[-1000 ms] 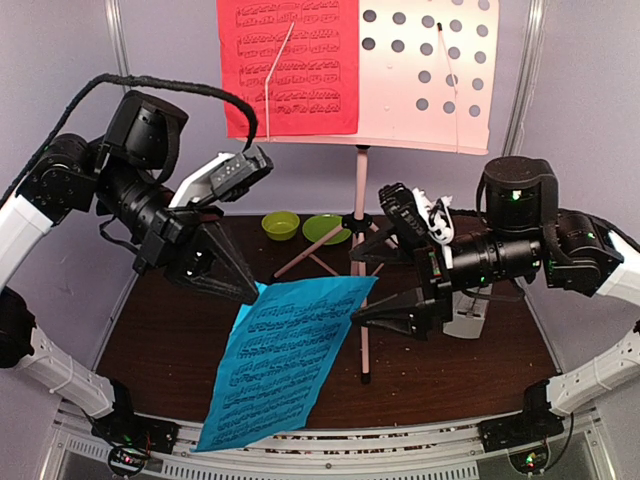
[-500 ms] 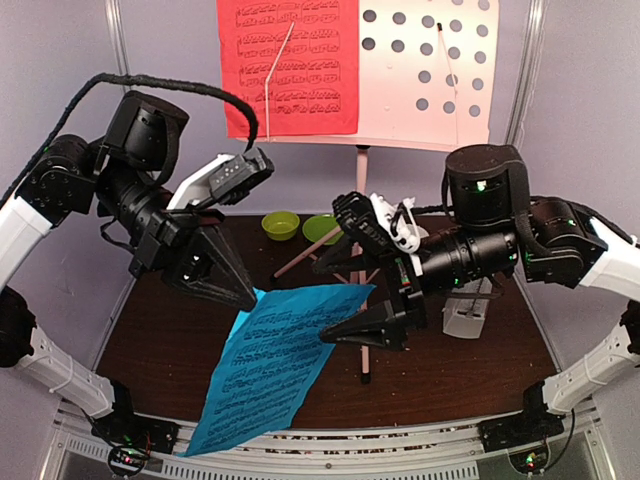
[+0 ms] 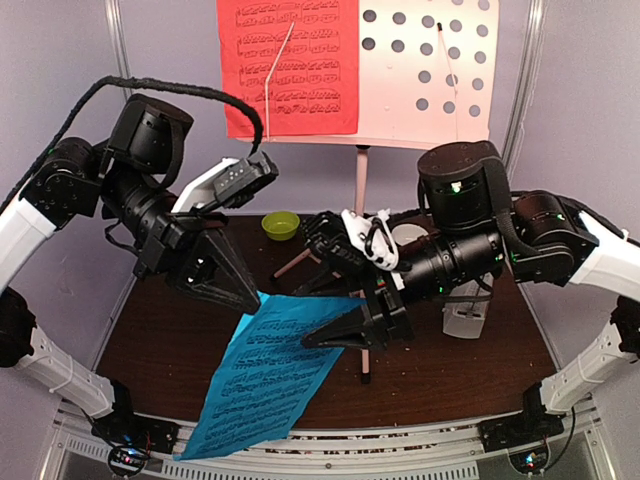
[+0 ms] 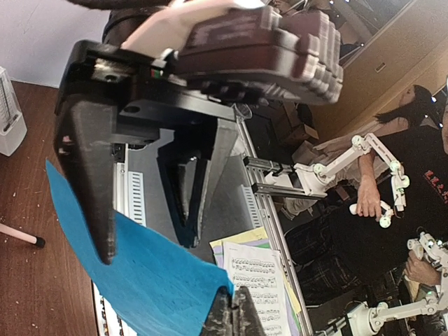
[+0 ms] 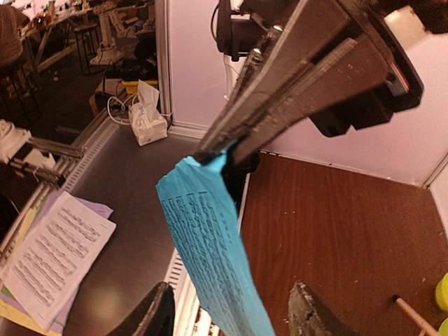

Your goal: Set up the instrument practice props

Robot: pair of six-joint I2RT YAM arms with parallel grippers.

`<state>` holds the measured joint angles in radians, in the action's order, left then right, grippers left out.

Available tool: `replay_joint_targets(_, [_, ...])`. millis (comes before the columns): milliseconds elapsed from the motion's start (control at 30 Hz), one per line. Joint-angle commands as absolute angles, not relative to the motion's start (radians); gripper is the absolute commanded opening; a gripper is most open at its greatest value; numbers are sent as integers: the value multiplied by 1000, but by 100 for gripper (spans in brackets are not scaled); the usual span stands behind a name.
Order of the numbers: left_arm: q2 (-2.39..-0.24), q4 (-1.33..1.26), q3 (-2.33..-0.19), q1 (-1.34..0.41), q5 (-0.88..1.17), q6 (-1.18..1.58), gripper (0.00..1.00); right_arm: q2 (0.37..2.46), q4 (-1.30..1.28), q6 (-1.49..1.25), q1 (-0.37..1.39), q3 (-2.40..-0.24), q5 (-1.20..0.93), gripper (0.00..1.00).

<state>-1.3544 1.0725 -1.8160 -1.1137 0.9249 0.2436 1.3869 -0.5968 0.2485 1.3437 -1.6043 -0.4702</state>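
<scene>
Here, the left claw (image 3: 255, 298) is clamped shut on the top corner of the cyan sheet-music page (image 3: 262, 375). The page hangs slack from that corner, over the near left part of the dark wooden worktop (image 3: 450, 370). The right claw (image 5: 234, 315) stands open, one finger on each side of the page's right edge, and does not appear to pinch it.

The likely risk is to the paper. It is thin and floppy, so if the right claw closes off-centre, or the two arms pull apart unevenly, the sheet could crease, tear or slip free. The right arm also sits close to the music stand's slim pink pole (image 3: 360, 180) and splayed tripod legs, and a nudge could tip the stand.

Behind the arms, the pale pink music stand (image 3: 420, 70) has a flat desk punched with round holes. A red sheet-music page (image 3: 290, 70) covers its left half under a thin wire, and the right half is bare. A white metronome (image 3: 465, 320), partly hidden, stands under the right arm. A glossy lime-green dish (image 3: 281, 224) sits farther back.
</scene>
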Motion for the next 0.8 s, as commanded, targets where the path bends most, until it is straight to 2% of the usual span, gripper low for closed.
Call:
replay_joint_targets(0, [-1358,1016,-1803,-1118,946,239,0,1399,-619,259,1358,-1641,-480,48])
replay_joint_targets(200, [-1359,1002,-1803,-1118,904,223,0,1393,-617,233,1360,-1637,-449,18])
replay_joint_targets(267, [-1359,999,-1808,-1118,855,215,0,1381,-606,216,1359,-1628,-426,4])
replay_joint_targets(300, [-1358,998,-1809,-1118,813,213,0,1368,-597,205,1358,-1620,-410,0])
replay_joint_targets(367, [-1360,987,-1824,-1114,726,216,2,1315,-551,166,1345,-1584,-395,0])
replay_joint_targets(467, [-1348,918,-1834,-1087,626,244,43,1192,-420,70,1300,-1471,-390,0])
replay_joint_targets(567, [-1289,823,-1783,-1051,528,245,71,1074,-338,4,1262,-1374,-339,0])
replay_joint_targets(600, [-1264,796,-1757,-1039,486,238,88,1044,-333,-8,1254,-1362,-317,0])
replay_joint_targets(633, [-1234,764,-1727,-1017,452,237,96,1014,-334,-11,1248,-1355,-293,0])
replay_joint_targets(767, [-1116,603,-1569,-955,397,270,98,923,-357,-23,1231,-1360,-208,0])
